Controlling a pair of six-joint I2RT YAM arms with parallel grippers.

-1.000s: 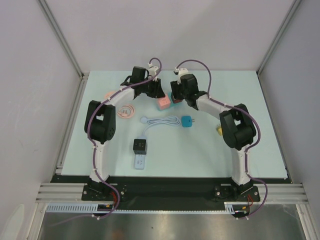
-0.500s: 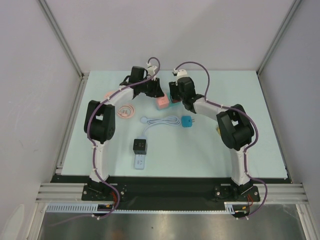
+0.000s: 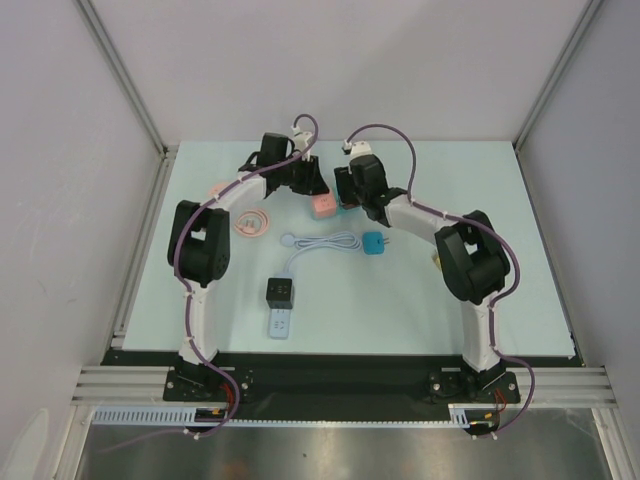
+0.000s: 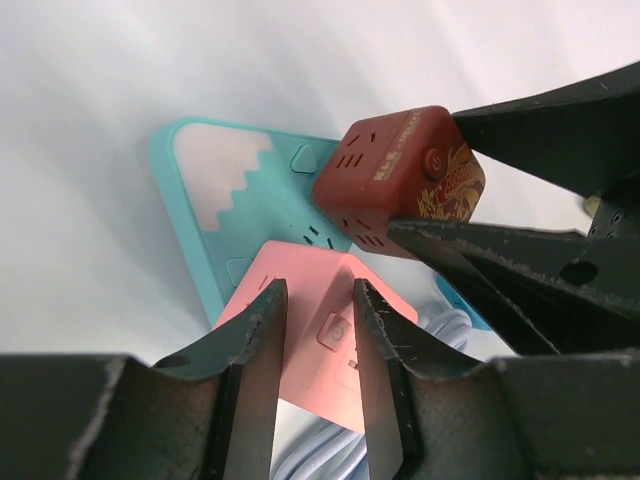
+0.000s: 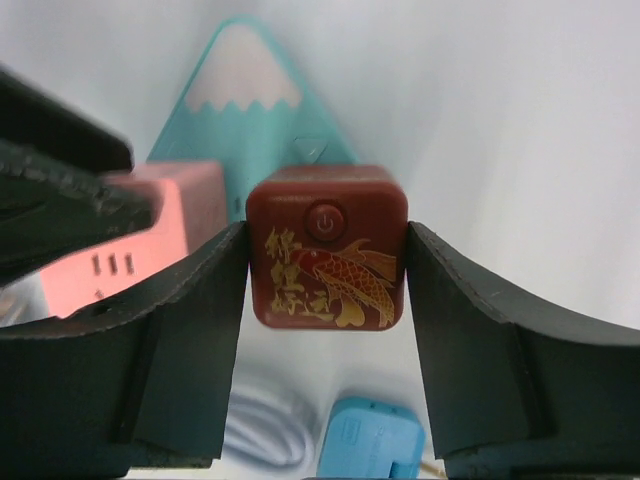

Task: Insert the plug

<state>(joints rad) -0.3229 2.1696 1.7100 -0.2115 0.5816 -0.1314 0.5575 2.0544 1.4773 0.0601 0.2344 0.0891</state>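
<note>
My right gripper (image 5: 326,240) is shut on a dark red cube plug adapter (image 5: 327,245) with a gold koi print, its pads against two opposite sides. The cube hangs just over the teal mountain-shaped power strip (image 5: 240,130); its prongs are hidden. In the left wrist view the red cube (image 4: 400,175) sits above the strip's sockets (image 4: 220,190). My left gripper (image 4: 317,292) is open a little, its fingers over the pink cube socket (image 4: 300,264), with nothing between them. From above, both grippers (image 3: 315,188) (image 3: 346,193) meet at the far middle of the table.
A blue plug (image 3: 374,243) with a coiled white cable (image 3: 325,242) lies just nearer than the grippers. A black cube (image 3: 279,291) and a white power strip (image 3: 280,324) lie closer to the bases. Pink rings (image 3: 250,222) lie left; a small yellow item (image 3: 437,260) sits by the right arm.
My right gripper has shifted slightly left with the red cube, closer to the pink cube and the left gripper. The left arm has hardly moved.
</note>
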